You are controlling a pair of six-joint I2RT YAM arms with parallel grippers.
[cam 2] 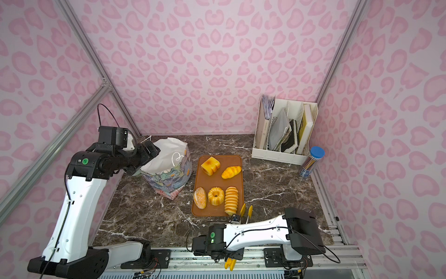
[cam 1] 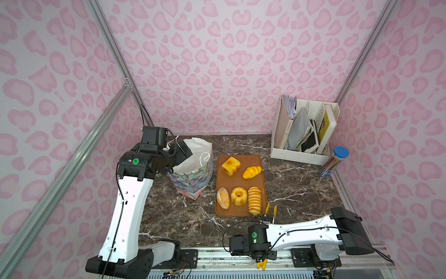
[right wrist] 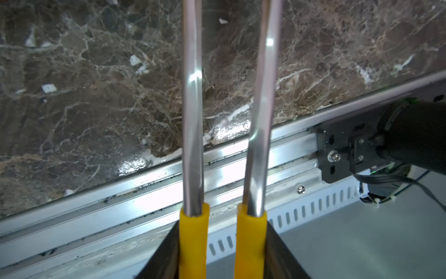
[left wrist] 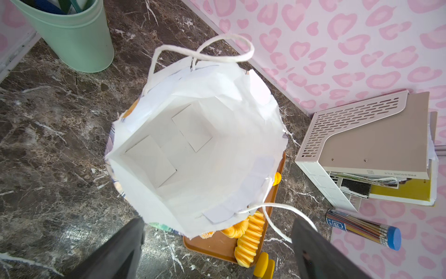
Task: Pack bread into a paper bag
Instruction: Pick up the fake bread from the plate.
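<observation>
The paper bag [cam 1: 193, 178] stands upright with a floral print, left of the brown tray [cam 1: 236, 211]. Its white inside [left wrist: 193, 145] holds nothing. My left gripper [cam 1: 183, 151] hangs open above the bag's back-left rim, and one cord handle [left wrist: 277, 224] reaches to a finger. Several pieces of bread lie on the tray: square loaf [cam 1: 231, 165], croissant [cam 1: 251, 172], sprinkled bun [cam 1: 223, 198], ring bun [cam 1: 239, 195] and spiral roll [cam 1: 254, 200]. My right gripper [cam 1: 261, 262] is at the table's front edge, half open around the yellow tongs [right wrist: 193, 241]. The tongs' tips [cam 1: 270, 209] lie beside the spiral roll.
A white file organiser [cam 1: 304, 130] with papers stands at the back right, with a pencil tube with a blue cap [cam 1: 334, 161] beside it. A mint-green cup [left wrist: 72, 36] stands left of the bag near the left wall. Pink walls close in three sides.
</observation>
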